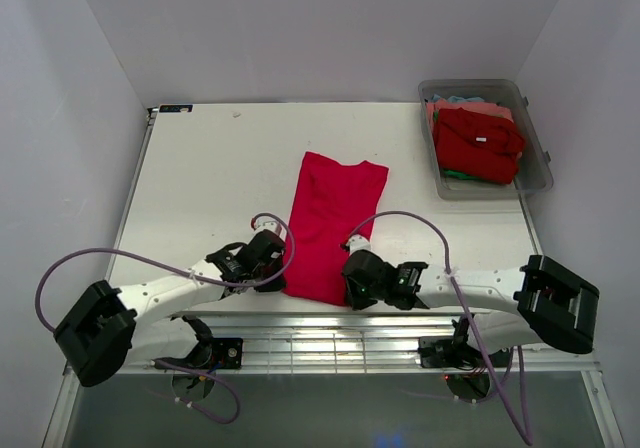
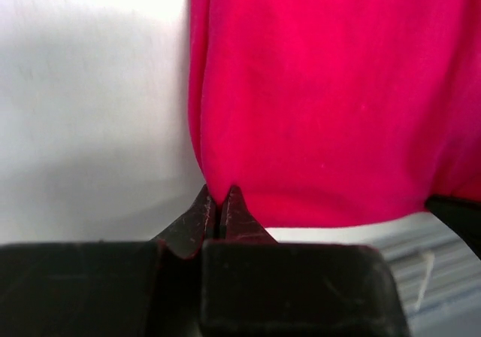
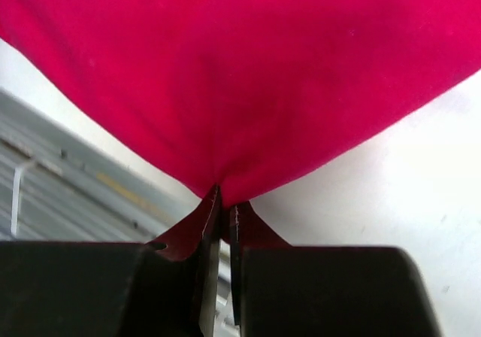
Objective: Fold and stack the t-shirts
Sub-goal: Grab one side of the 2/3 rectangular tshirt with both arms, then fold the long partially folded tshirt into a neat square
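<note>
A crimson-red t-shirt [image 1: 332, 223] lies folded into a long strip down the middle of the white table [image 1: 210, 188]. My left gripper [image 1: 281, 274] is shut on the shirt's near left corner [image 2: 248, 171], the cloth pinched between its fingertips [image 2: 218, 201]. My right gripper [image 1: 346, 271] is shut on the near right corner [image 3: 248, 89], where the fabric gathers into a point at its jaws [image 3: 223, 201]. More t-shirts, red [image 1: 478, 143] on top with pink, green and light blue edges beneath, sit piled in the bin.
A clear plastic bin [image 1: 540, 168] stands at the table's back right corner. A metal rail strip [image 1: 330, 333] runs along the near table edge by the arm bases. White walls close in the left, right and back.
</note>
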{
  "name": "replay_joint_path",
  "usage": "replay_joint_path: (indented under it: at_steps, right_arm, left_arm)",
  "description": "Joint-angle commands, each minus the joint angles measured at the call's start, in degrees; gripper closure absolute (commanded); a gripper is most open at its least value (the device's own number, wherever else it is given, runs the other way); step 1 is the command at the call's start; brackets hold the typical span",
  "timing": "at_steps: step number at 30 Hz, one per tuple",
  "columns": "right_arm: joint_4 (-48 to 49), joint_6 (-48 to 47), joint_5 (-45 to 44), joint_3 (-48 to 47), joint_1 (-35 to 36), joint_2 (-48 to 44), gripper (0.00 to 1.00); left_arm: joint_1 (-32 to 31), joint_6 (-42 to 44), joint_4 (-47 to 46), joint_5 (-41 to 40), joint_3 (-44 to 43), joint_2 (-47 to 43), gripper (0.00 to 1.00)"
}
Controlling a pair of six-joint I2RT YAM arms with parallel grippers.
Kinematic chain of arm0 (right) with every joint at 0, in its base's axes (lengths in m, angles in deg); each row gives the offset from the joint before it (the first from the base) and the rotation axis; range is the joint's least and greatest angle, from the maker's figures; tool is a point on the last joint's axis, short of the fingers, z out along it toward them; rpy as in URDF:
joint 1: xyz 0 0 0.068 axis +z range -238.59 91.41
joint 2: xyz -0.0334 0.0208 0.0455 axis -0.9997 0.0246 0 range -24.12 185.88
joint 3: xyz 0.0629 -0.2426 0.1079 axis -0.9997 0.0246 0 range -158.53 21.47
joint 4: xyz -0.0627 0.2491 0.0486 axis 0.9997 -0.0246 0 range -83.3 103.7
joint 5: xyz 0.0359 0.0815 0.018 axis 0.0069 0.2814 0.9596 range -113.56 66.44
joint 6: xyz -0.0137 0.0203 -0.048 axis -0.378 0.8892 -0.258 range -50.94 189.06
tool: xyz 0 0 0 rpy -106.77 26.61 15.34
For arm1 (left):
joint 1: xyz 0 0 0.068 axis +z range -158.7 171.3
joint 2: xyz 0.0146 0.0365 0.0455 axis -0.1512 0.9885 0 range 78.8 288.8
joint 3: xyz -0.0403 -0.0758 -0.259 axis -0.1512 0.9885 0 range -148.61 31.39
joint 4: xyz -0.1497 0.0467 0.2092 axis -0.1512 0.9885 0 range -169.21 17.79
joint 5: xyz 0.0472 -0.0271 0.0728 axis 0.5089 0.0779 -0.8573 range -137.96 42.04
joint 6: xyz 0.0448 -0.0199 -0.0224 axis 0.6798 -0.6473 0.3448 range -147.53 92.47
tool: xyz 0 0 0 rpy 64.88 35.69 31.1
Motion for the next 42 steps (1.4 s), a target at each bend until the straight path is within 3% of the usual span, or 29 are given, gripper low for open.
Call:
replay_joint_path:
  at_steps: [1, 9, 16, 24, 34, 42]
  right_arm:
    - [-11.8, 3.8, -2.4, -1.5, 5.0, -3.6, 0.92]
    - [-23.0, 8.5, -9.7, -8.7, 8.2, -10.8, 0.92]
    - [-29.7, 4.6, -22.9, -21.5, 8.0, -7.7, 0.92]
    - [-29.9, 0.2, -28.8, -25.4, 1.7, -4.8, 0.92]
    - [-20.6, -10.5, -25.9, -23.4, -10.3, -1.9, 0.92]
    - [-15.6, -16.6, -22.5, -26.2, -14.6, 4.5, 0.92]
  left_arm:
    - [-1.4, -2.0, 13.7, 2.4, -0.8, -7.1, 1.00]
    - [-2.7, -5.6, 20.1, 2.7, -10.1, -15.2, 1.00]
    - [-2.7, -3.0, 19.5, -4.9, -21.6, -11.6, 1.00]
    - [-2.6, 1.1, 10.5, -10.9, -22.2, -7.1, 1.00]
    - [-0.8, 7.5, -0.9, -11.5, -24.7, 4.4, 1.00]
    - [4.2, 11.0, -6.1, -10.4, -29.3, 11.1, 1.00]
